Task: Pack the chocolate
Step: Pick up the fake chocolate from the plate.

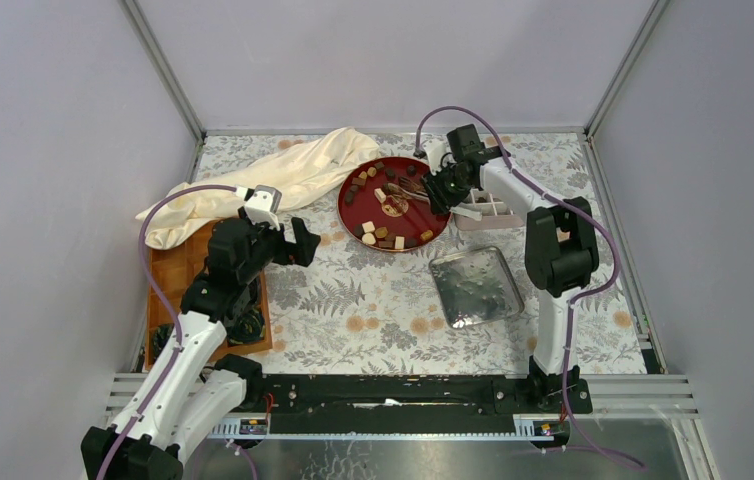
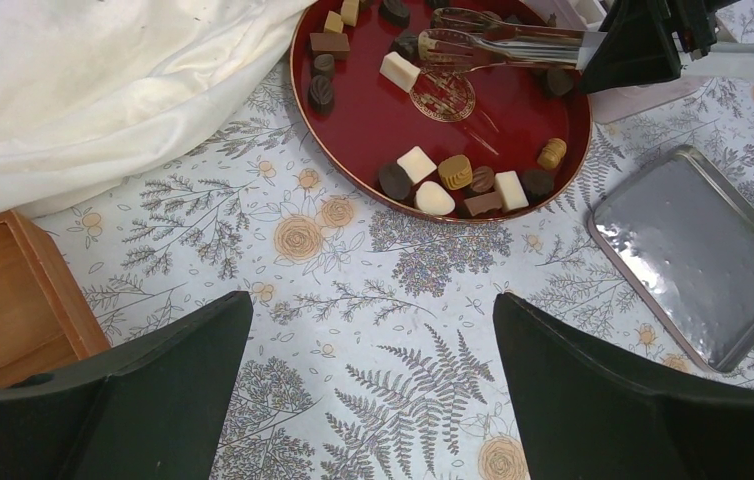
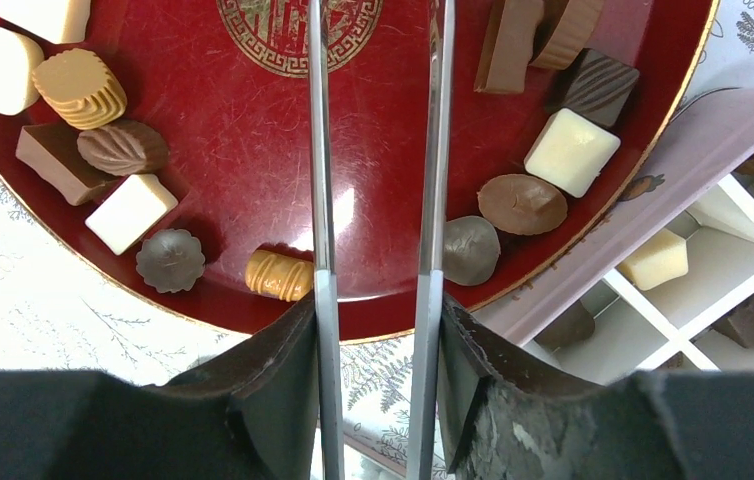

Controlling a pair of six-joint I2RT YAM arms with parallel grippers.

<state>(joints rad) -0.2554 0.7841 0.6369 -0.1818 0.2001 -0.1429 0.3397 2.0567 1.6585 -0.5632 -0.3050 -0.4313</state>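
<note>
Several small chocolates (image 1: pixel 381 233), dark, tan and cream-white, lie on a round red plate (image 1: pixel 413 215). They also show in the left wrist view (image 2: pixel 453 172) and the right wrist view (image 3: pixel 570 150). My right gripper (image 1: pixel 443 185) (image 3: pixel 378 310) is shut on metal tongs (image 3: pixel 321 150) that reach over the plate (image 3: pixel 253 150). The tong arms stand apart with nothing between them. The tongs (image 2: pixel 493 45) also show over the plate (image 2: pixel 513 130) in the left wrist view. My left gripper (image 1: pixel 308 243) (image 2: pixel 373 310) is open and empty above the tablecloth, left of the plate.
A white divided box (image 1: pixel 488 208) (image 3: pixel 713 270) right of the plate holds a few chocolates. A silver tray (image 1: pixel 475 288) (image 2: pixel 698 255) lies in front of it. A cream cloth (image 1: pixel 283 170) (image 2: pixel 103 90) lies at the back left, and a wooden box (image 1: pixel 178 270) (image 2: pixel 3 300) sits under the left arm.
</note>
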